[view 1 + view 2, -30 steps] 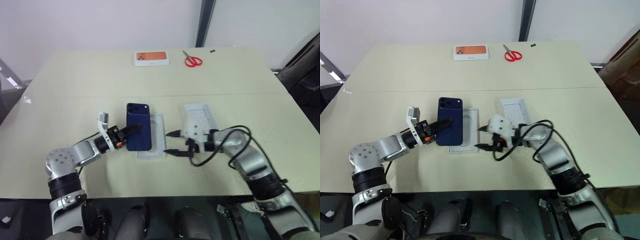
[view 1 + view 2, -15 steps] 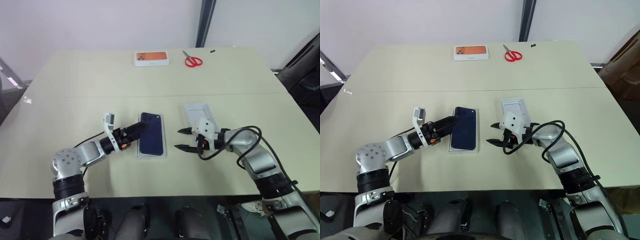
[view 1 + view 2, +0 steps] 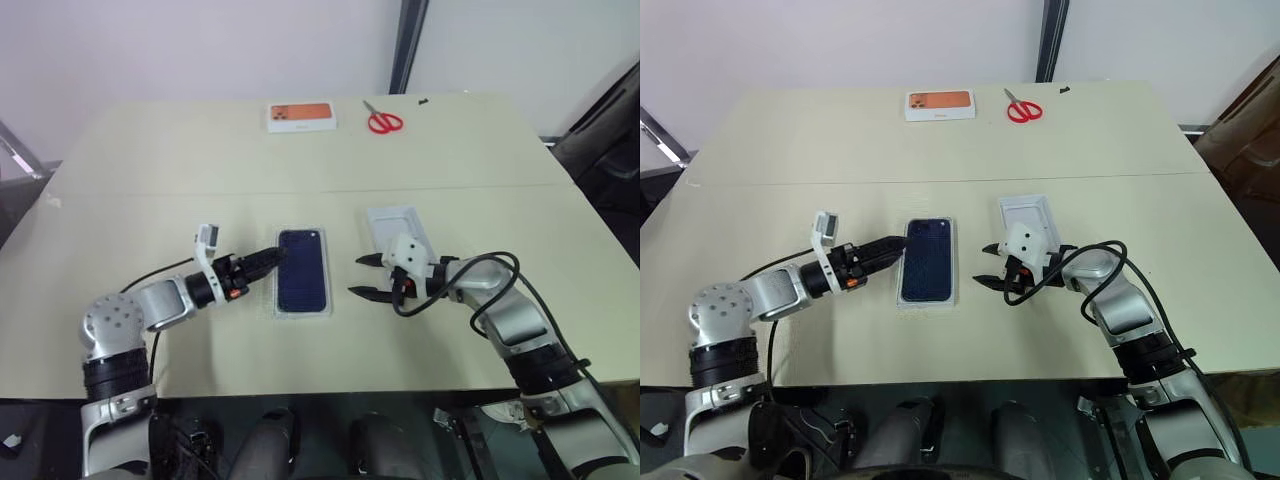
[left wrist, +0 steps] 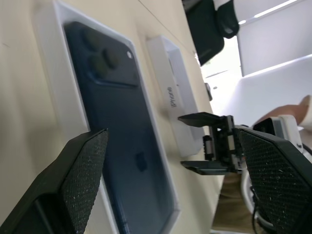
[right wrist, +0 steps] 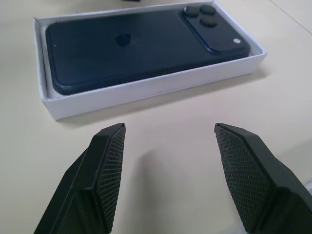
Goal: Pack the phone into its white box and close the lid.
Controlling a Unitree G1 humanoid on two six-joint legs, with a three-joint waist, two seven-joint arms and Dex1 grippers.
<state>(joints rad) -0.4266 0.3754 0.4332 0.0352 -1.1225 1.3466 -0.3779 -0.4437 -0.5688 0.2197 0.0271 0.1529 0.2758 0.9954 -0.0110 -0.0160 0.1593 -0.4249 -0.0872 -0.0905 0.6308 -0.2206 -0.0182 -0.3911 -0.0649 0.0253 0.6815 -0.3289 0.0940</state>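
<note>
Pale beige table [image 3: 480, 170] carries the white box [image 3: 303, 306] near its front middle, the lid [image 3: 392, 222] just right of it, an orange-print box [image 3: 301, 116] and red scissors [image 3: 384, 121] at the far edge.

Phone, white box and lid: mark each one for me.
phone [image 5: 141, 46], right wrist view, middle of its glossy back.
white box [image 5: 146, 90], right wrist view, near side wall.
lid [image 3: 1032, 212], right eye view, bare far end.
</note>
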